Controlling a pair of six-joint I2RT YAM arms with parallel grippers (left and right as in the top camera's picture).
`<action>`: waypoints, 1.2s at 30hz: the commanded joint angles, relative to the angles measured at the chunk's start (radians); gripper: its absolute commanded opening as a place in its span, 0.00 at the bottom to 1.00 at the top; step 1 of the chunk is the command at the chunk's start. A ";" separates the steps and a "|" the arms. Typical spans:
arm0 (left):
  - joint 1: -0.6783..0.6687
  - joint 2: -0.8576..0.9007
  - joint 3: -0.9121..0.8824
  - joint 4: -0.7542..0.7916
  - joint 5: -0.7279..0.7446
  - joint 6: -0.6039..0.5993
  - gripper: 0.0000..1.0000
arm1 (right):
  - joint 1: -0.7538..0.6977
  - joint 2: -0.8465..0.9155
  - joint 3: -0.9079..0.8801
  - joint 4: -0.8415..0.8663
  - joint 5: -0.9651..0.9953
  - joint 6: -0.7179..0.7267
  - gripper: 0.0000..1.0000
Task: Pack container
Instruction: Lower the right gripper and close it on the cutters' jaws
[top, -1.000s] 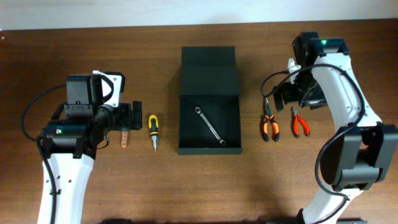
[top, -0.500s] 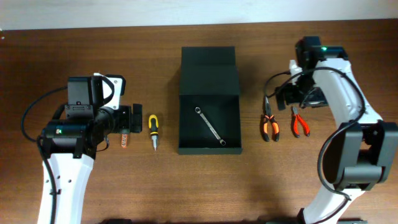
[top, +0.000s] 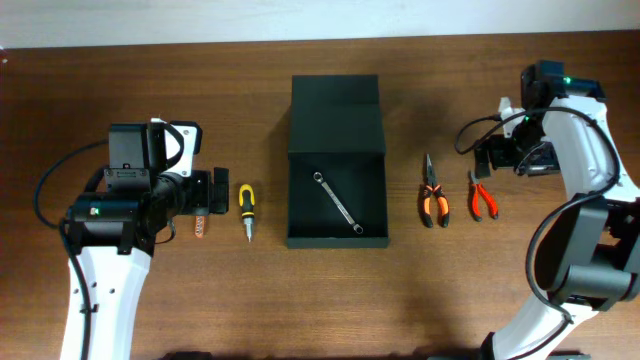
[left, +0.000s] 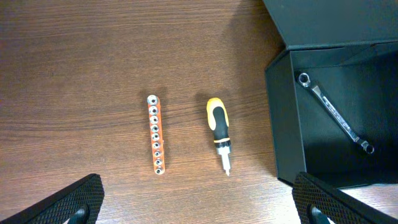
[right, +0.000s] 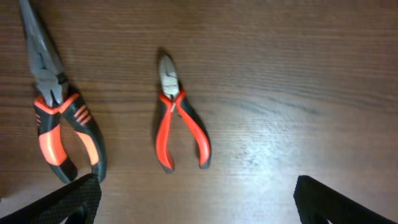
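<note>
From overhead, the left end effector (top: 217, 188) hides part of the bit holder (top: 200, 229). Wrist views cut off the right side of the container (left: 278, 118) and the tips of the larger pliers (right: 55, 102).

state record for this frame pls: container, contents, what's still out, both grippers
container: mid-table, lid open
inside: one wrench, lying diagonally
left of container: screwdriver and bit holder, side by side on the table
right of container: orange-black pliers and red cutters, on the table
left gripper: open, empty, above the bit holder
right gripper: open, empty, by the red cutters
packed: one of five tools
</note>
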 joint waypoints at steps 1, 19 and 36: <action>0.002 0.002 0.018 0.002 -0.008 -0.006 0.99 | 0.023 -0.002 -0.052 0.021 -0.019 -0.029 0.99; 0.002 0.002 0.018 0.000 -0.008 -0.006 0.99 | 0.025 0.017 -0.149 0.181 -0.039 -0.121 0.99; 0.002 0.002 0.018 -0.003 -0.007 -0.006 0.99 | 0.032 0.097 -0.149 0.220 -0.013 0.022 0.99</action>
